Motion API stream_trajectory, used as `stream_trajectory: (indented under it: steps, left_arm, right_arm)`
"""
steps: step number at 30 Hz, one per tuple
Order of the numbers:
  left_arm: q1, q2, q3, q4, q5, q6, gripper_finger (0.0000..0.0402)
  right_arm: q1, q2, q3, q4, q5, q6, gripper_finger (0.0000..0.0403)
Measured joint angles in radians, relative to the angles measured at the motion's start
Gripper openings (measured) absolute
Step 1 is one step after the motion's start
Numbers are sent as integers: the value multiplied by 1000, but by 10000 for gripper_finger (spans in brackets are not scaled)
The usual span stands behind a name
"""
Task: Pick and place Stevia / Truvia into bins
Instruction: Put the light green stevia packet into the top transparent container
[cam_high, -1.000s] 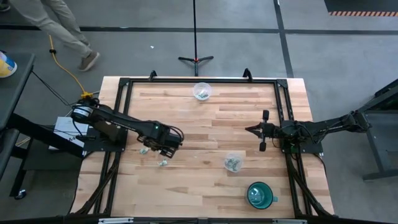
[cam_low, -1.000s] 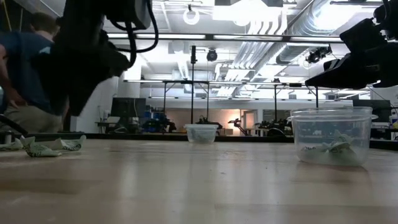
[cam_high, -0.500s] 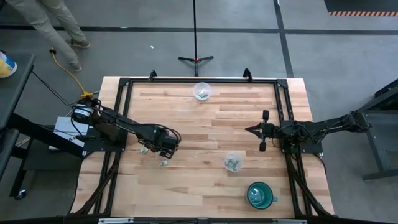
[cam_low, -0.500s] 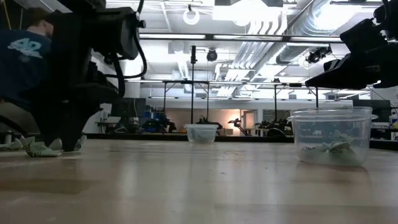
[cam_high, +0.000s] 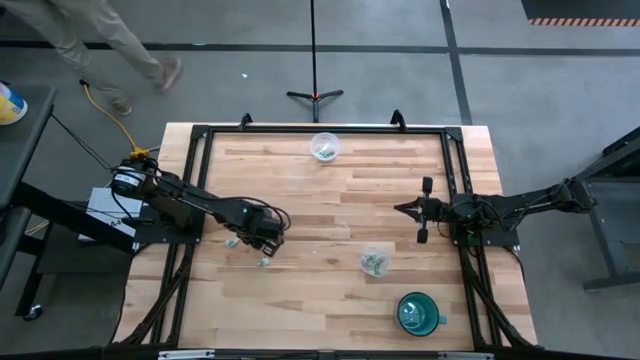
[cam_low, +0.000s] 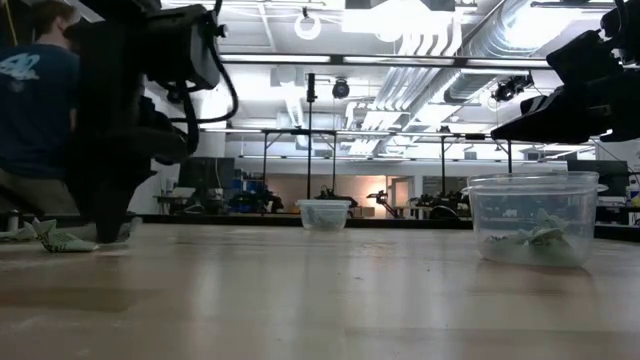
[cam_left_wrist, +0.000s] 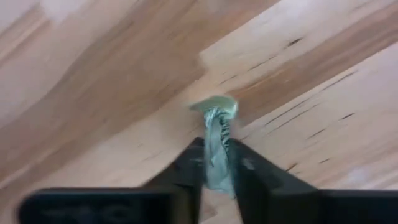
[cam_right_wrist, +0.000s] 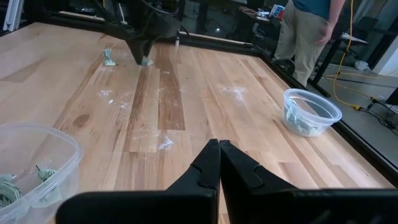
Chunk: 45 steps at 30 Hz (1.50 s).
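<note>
My left gripper (cam_high: 262, 236) stands at the table's left, fingers down on the wood, shut on a pale green-and-white Stevia packet (cam_left_wrist: 216, 146). Two more packets lie loose beside it (cam_high: 231, 241) (cam_high: 263, 262); in the low view they show left of the gripper (cam_low: 60, 240). One clear cup (cam_high: 325, 146) stands at the far edge, a second (cam_high: 375, 261) right of centre. Both hold packets. My right gripper (cam_high: 410, 209) waits shut at the right, above the table. My left gripper pinches the crumpled packet's middle (cam_left_wrist: 217, 163) between its two fingers (cam_left_wrist: 249, 171). The fingers come from above, pointing down (cam_low: 105, 225). The packet stands on edge between them, its free end (cam_left_wrist: 214, 106) sticking out past the fingertips onto the wood.
A teal mug (cam_high: 417, 312) stands near the front right. A black frame (cam_high: 200, 140) runs round the table top. A person (cam_high: 110, 45) walks on the floor beyond the far left corner. White specks (cam_right_wrist: 165, 143) dot the wood at mid-table.
My left gripper has come down from above the table until its fingers reach the wood beside the loose packets. It has shut on one packet there. The right arm has kept still. The person behind has walked along.
</note>
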Motion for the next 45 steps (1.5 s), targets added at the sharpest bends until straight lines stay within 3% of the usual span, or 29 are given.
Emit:
stream_trajectory:
  steps: [4,10,13,16,19,25,29,32,34,37,45]
  left_arm:
    - [28,10,49,112,-109,157,23]
    - [182,6,144,319,-247,532,50]
    - [305,7,175,527,-262,690,38]
    - [428,6,197,748,-219,769,20]
    - [544,10,215,832,-160,768,21]
    - [694,102,274,825,-18,706,35]
    - [710,211,355,799,71,702,21]
    - [710,275,440,713,81,711,21]
    - [709,314,499,633,67,715,35]
    - [714,349,567,527,46,755,87]
    - [715,354,601,481,37,802,213]
  right_arm:
    - [0,0,0,0,0,-6,0]
    - [0,0,0,1,4,-19,0]
    - [0,1,0,1,4,-19,0]
    - [0,1,0,1,4,-18,0]
    - [0,1,0,1,5,-18,0]
    - [0,1,0,1,21,-18,0]
    - [0,1,0,1,46,-18,0]
    - [0,1,0,1,51,-15,0]
    - [0,1,0,1,51,-1,0]
    - [0,1,0,-1,49,1,0]
    - [0,1,0,-10,50,8,0]
